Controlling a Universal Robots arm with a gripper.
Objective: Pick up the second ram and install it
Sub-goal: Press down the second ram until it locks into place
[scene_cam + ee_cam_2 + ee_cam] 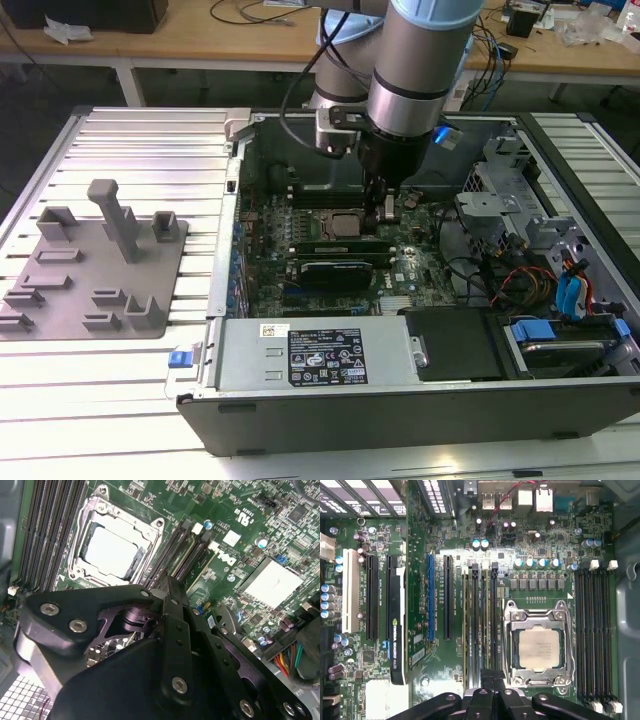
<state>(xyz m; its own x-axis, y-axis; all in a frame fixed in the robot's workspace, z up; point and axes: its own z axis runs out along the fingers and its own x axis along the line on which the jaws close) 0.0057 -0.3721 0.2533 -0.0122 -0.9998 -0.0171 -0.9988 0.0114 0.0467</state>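
**End effector down at the memory slots beside the processor**

From the exterior view I see the arm reaching into the open computer case [300, 415], with the end effector [385, 212] lowered onto the motherboard just beside the processor socket [345, 225].

In both wrist views the black fingers [490, 682] come together to a narrow tip over the bank of slots next to the socket [537, 647]. They look clenched. I cannot make out any board pinched between them.

The second ram [484, 630] appears to stand on edge in one of those slots. It is a long, thin strip with a dull green-brown top edge, running the length of the socket and in line with the fingertip. In the second wrist view the same stick [191, 556] shows as a pale green edge between dark slot walls, just ahead of the finger [171, 592]. Whether the finger actually touches it I cannot tell.

A similar strip sits two slots further from the socket. The wide black card [395, 630] stands in an expansion slot, well apart from the memory bank. Outside the case, the grey fixture tray [95, 270] lies on the slatted table [150, 150], on the exterior view's left.
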